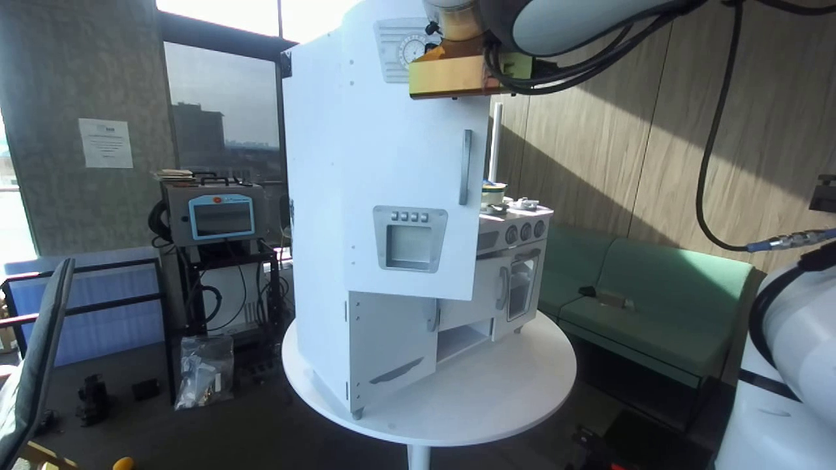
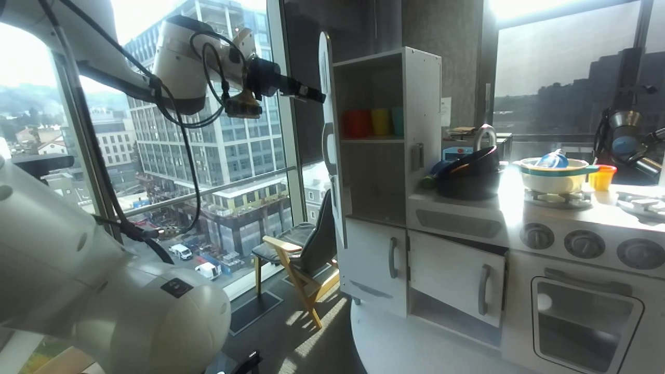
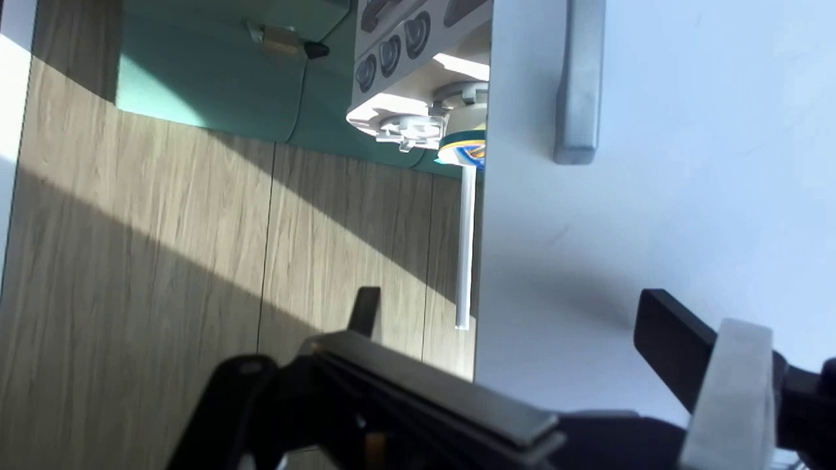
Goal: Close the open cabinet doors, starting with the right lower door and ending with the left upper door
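Note:
The left upper door [image 1: 411,163], tall and white with a grey dispenser box, stands swung open; edge-on in an exterior view, the same door [image 2: 327,78] juts out from the cabinet front. My gripper [image 2: 321,96] points at its outer face, near the upper part. In the wrist view the gripper [image 3: 508,307] is spread wide with nothing held; one finger lies over the door panel [image 3: 653,215], the other past its free edge. Whether a fingertip touches is unclear. The right lower door [image 2: 452,275] looks slightly ajar, a dark gap along its top.
The wider lower door [image 2: 371,259] with a curved cut-out appears flush. Cups, the red one [image 2: 357,123] among them, sit on the upper shelf. A pot [image 2: 553,176] and black pan [image 2: 467,174] stand on the counter. The cabinet rests on a round white table [image 1: 509,398].

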Tool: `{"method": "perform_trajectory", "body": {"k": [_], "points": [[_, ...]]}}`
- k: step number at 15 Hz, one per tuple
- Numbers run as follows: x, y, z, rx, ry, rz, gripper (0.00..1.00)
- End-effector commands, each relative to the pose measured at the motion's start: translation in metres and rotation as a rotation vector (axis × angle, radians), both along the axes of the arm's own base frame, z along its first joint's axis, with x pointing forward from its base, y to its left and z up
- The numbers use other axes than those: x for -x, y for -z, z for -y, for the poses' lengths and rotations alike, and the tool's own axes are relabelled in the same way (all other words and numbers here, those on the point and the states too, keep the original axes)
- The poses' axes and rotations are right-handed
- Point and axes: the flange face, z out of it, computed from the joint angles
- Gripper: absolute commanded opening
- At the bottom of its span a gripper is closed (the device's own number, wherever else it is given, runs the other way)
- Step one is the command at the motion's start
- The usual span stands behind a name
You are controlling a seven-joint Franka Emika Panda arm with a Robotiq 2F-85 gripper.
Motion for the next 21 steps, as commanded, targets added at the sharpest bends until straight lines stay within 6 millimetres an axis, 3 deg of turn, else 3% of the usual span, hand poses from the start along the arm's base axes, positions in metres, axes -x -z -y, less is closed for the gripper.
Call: {"method": "perform_trajectory", "body": {"k": [1, 8, 11, 15, 21], "points": [[-0.017, 0.001, 0.003, 0.022, -0.052, 0.061, 1.00], [-0.067, 0.025, 0.009, 0.022, -0.144, 0.175, 1.00], [-0.082, 0.036, 0.026, 0.030, -0.130, 0.205, 1.00], [-0.097, 0.040, 0.050, 0.014, -0.122, 0.256, 1.00], [-0.104, 0.040, 0.053, -0.046, -0.149, 0.298, 1.00]]}}
